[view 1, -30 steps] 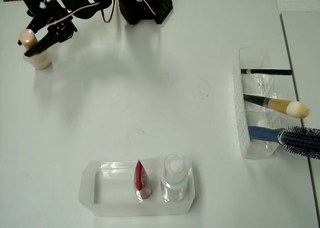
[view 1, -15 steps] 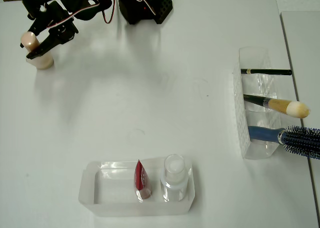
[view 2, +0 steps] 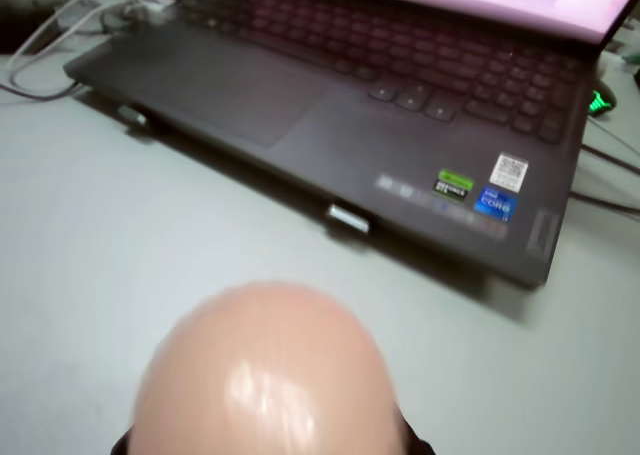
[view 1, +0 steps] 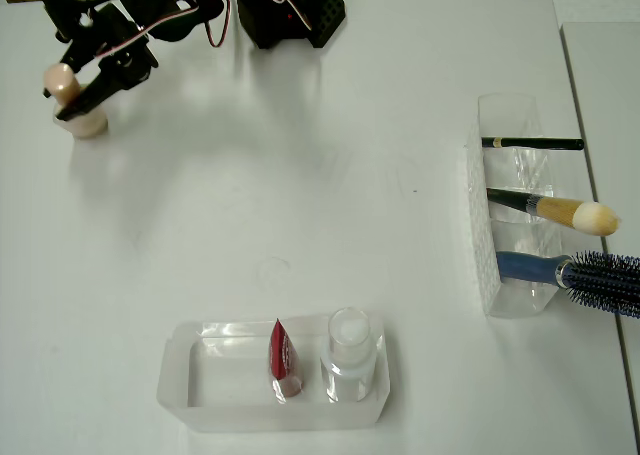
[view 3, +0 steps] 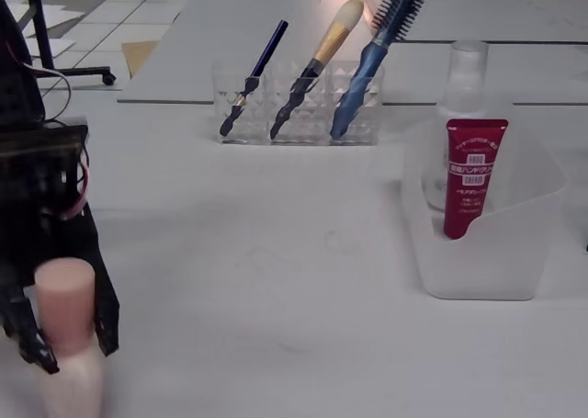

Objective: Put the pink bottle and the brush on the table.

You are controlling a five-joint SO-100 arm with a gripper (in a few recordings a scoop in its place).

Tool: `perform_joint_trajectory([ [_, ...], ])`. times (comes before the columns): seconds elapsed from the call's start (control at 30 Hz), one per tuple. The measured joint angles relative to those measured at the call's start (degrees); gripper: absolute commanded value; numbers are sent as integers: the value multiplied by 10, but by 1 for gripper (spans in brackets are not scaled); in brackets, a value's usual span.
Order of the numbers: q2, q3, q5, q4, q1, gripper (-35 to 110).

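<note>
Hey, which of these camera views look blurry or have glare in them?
Wrist view: the pink bottle sits close and out of focus with a glare spot on its cap; the laptop stickers are soft. Overhead view: even light, a soft shadow of the arm on the table. Fixed view: fairly sharp, the gripper dark.

The white table [view 1: 300,195] carries a clear tray [view 1: 190,375] near its front edge in the overhead view. Far left of and beyond the tray stands the pink bottle [view 1: 82,120]; right of and beyond the tray sits a clear holder [view 1: 482,235]. A laptop [view 2: 300,105] lies on the table in the wrist view
</note>
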Motion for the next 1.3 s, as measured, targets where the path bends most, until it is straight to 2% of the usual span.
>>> perform_joint_trajectory([
  [0.3, 1, 3, 0, 8, 2, 33],
  [0.73, 40, 4, 0, 74, 2, 52],
  [1.3, 144, -18, -29, 252, 2, 65],
])
